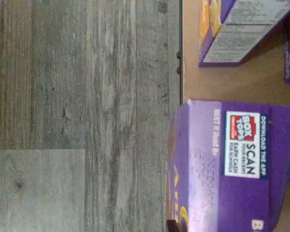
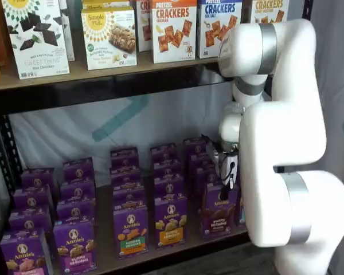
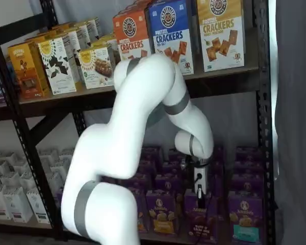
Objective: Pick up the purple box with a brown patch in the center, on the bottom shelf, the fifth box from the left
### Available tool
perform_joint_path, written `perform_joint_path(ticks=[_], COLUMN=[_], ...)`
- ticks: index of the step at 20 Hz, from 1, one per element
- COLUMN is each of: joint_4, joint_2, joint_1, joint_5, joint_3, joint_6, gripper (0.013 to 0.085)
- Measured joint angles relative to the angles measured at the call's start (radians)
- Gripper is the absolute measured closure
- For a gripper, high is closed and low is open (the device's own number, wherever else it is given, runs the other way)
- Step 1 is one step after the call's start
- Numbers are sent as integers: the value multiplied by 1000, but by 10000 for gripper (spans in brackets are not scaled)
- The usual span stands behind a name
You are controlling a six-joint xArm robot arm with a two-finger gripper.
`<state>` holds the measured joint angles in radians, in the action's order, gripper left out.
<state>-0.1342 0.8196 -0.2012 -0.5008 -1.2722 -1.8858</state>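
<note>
tool (image 2: pixel 229 184) clamped tight on the purple box (image 2: pixel 219 216).

The purple box (image 1: pixel 241 164) is printed cardboard with a slight sheen. The bottom shelf (image 1: pixel 232 79) is matt tan wood, the floor (image 1: pixel 82 111) grey woodgrain planks

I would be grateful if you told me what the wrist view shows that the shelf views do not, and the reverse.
Only the wrist view: the Box Tops label on the top of the purple box, and the grey plank floor past the board's edge.
Only the shelf views: the white arm, its tool closed on the top of the box, the box's brown-cookie front, and the cracker boxes on the shelf above.
Both: the purple box and the tan bottom shelf.
</note>
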Motion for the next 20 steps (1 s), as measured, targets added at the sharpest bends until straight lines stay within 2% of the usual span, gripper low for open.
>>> perform_joint_path(ticks=[8, 20], joint_4=[-12, 41], joint_2=[-146, -334], joint_1=[-7, -24], joint_5=[19, -29], joint_3=[154, 331], joint_6=[-18, 13], gripper=[690, 690])
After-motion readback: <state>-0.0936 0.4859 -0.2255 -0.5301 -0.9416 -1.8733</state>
